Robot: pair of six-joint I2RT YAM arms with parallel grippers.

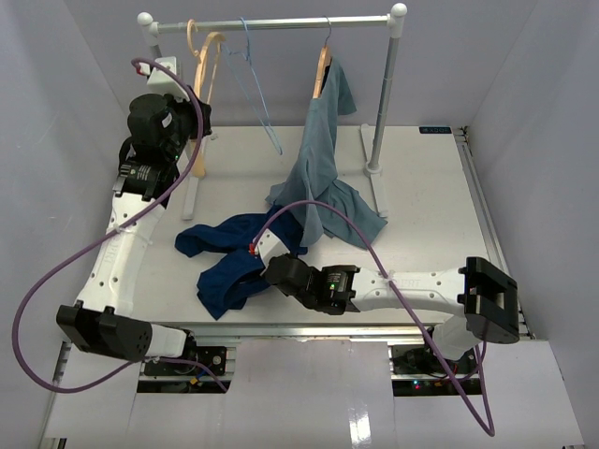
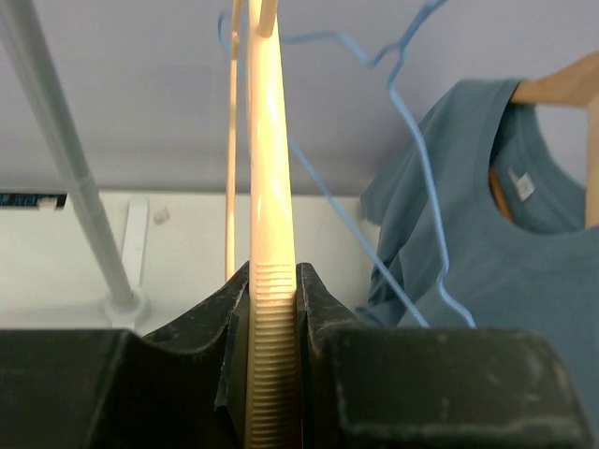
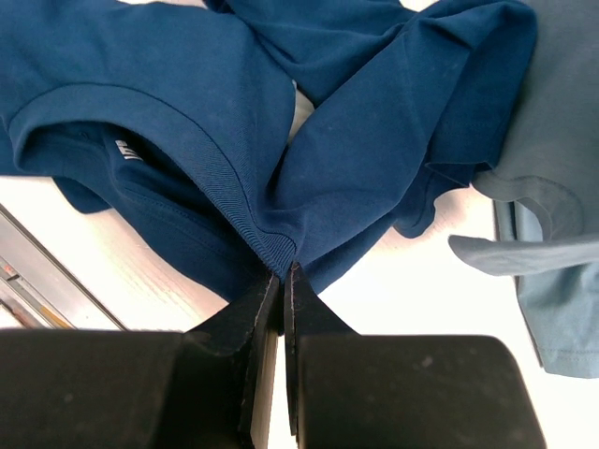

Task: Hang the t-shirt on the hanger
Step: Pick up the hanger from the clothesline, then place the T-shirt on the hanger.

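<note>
Partly hidden from above: dark navy-blue cloth t-shirt (image 1: 223,281), tucked under the black right gripper (image 3: 283,273) and its arm. Lies soft and crumpled on the white table (image 1: 421,187), near the front edge, meeting the hem of a grey-blue shirt (image 1: 323,159). Up close, shows a ribbed neck band and a small tag, too blurry to read. Pinched at a fold just below that band by the right gripper, jaws squeezed nearly together with only thin cloth between. Cannot see the hook of the light tan wooden hanger (image 2: 267,187) in the left wrist view; cut off at the top. Hangs from the silver metal rail (image 1: 281,23) at the back left. Looks smooth and shiny, with fine ridges low down. Clamped on that ridged part by the black left gripper (image 2: 273,281), jaws a little apart and pressed flat against both sides of the wood. Next along the rail, a thin light-blue wire hanger (image 2: 412,122), bent and springy. Past it, the grey-blue shirt on another wooden hanger (image 2: 562,84), cut off at the picture's edge in the wrist view.
</note>
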